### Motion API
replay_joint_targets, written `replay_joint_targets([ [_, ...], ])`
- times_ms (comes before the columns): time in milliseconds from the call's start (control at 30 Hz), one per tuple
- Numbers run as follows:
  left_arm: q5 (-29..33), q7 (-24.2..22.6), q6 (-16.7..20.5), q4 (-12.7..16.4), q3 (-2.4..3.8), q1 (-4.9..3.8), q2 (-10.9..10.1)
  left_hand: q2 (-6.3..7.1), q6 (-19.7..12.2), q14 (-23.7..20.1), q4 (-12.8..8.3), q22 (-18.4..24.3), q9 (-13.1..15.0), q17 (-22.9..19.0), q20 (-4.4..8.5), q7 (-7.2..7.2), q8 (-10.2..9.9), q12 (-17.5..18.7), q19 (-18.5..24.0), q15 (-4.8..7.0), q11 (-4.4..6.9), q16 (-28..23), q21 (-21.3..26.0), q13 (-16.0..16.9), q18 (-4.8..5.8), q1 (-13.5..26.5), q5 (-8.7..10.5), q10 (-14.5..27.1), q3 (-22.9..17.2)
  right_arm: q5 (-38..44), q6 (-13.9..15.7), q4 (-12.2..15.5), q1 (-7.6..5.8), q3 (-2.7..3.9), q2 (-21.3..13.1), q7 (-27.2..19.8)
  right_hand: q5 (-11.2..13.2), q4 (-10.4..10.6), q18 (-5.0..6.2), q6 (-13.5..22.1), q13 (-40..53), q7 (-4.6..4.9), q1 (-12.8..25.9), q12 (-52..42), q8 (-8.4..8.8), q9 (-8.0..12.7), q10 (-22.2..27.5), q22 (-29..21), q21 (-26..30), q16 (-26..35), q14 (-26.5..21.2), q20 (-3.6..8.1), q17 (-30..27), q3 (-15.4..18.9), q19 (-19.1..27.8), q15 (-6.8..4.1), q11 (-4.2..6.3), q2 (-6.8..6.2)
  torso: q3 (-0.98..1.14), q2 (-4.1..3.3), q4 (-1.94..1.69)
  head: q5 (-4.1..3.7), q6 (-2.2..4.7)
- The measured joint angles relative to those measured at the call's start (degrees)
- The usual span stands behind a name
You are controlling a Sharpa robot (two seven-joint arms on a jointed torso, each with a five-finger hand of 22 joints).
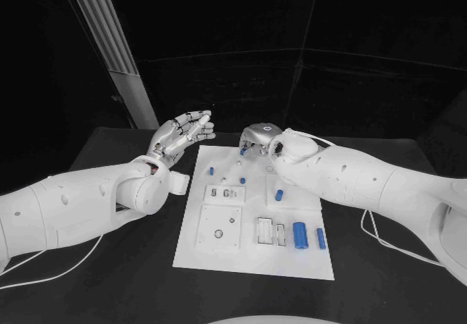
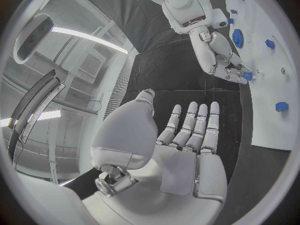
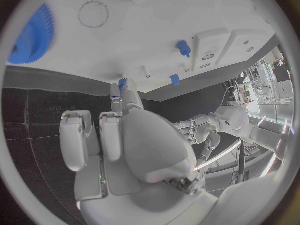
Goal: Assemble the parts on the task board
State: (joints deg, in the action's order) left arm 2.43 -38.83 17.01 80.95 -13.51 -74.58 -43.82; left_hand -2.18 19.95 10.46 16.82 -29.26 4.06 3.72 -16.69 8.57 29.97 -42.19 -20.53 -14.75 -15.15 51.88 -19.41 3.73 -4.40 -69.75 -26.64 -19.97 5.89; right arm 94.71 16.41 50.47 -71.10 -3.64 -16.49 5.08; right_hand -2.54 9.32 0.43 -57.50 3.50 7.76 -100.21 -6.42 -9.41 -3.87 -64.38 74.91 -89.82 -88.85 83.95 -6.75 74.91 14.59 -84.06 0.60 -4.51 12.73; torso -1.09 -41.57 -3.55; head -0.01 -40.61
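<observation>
The white task board [image 1: 255, 251] lies in the middle of the black table. My right hand [image 1: 259, 140] hangs over its far edge with fingers curled down, pinching a small blue part [image 2: 248, 76] at the fingertips just above the board; the same part [image 3: 122, 85] peeks out past a fingertip in the right wrist view. A blue gear [image 3: 30, 35] sits on the board close to that hand. My left hand [image 1: 185, 135] is raised beside the board's far left corner, palm open, fingers straight and holding nothing.
Short blue pegs [image 1: 211, 171] [image 1: 243, 180] [image 1: 279, 196] stand in the board's far half. Two blue cylinders [image 1: 299, 235] [image 1: 321, 237] lie near its right edge beside rectangular slots [image 1: 264, 231]. A pale post [image 1: 121, 67] rises behind the table's far left.
</observation>
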Motion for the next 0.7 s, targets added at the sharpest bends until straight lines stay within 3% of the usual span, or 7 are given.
replay_joint_targets([
  [400,0.0,0.0,0.0,0.0,0.0,0.0,0.1,0.0,-0.2,0.0,0.0,0.0,0.0,0.0,0.0,-0.21,0.0,0.0,0.0,0.0,0.0,0.0,0.0,0.0,0.0,0.0,0.0,0.0,0.0,0.0,-1.3,-0.6,0.01,-0.01,0.4,0.1,-0.2,0.8,0.0,1.8,0.0,-0.28,0.0,2.1,1.83,0.1,1.9,0.0,0.0,0.0,0.0,0.0,0.0,0.8,0.0,0.0,-0.4,0.02,-0.02,-0.04,-0.02,0.19,-0.1],
  [500,0.0,0.0,0.0,0.0,0.0,0.0,0.1,0.0,-0.2,0.0,0.0,0.0,0.0,0.0,0.0,-0.21,0.0,0.0,0.0,0.0,0.0,0.0,0.0,0.0,0.0,0.0,0.0,0.0,0.0,0.0,-1.7,-0.7,0.05,-0.03,0.4,0.1,-0.2,1.1,0.0,3.0,0.0,-0.3,0.0,2.7,2.71,0.2,3.4,0.0,0.0,0.0,0.0,-0.25,0.0,1.1,0.2,0.47,-0.67,0.01,-0.02,-0.04,-0.01,0.23,-0.12],
  [633,0.0,0.0,0.0,-0.1,0.0,0.0,0.1,0.0,-0.2,0.0,0.0,0.0,0.0,0.0,0.0,-0.21,0.0,0.0,0.0,0.0,0.0,0.0,0.0,0.0,0.0,0.0,0.0,0.0,0.0,0.0,-2.1,-0.8,0.07,-0.04,0.4,0.2,-0.2,2.0,0.01,6.6,0.0,-0.71,1.3,2.8,4.99,0.3,6.5,0.0,0.0,0.0,0.1,-1.23,0.0,2.0,0.0,1.6,-2.12,-1.89,-0.02,-0.04,-0.01,0.24,-0.16],
  [700,0.0,0.0,0.0,-0.1,0.0,0.0,0.1,0.0,-0.2,0.0,0.0,0.0,0.0,0.0,0.0,-0.21,0.0,0.0,0.0,0.0,0.0,0.0,0.0,0.0,0.0,0.0,0.0,0.0,0.0,0.0,-2.2,-0.8,0.07,-0.04,0.4,0.3,-0.2,2.2,0.0,10.1,0.1,-0.85,2.3,2.8,5.73,0.3,8.2,0.0,0.0,0.0,0.0,-1.67,0.0,2.2,0.0,2.31,-2.61,-2.82,-0.02,-0.03,-0.01,0.25,-0.15],
])
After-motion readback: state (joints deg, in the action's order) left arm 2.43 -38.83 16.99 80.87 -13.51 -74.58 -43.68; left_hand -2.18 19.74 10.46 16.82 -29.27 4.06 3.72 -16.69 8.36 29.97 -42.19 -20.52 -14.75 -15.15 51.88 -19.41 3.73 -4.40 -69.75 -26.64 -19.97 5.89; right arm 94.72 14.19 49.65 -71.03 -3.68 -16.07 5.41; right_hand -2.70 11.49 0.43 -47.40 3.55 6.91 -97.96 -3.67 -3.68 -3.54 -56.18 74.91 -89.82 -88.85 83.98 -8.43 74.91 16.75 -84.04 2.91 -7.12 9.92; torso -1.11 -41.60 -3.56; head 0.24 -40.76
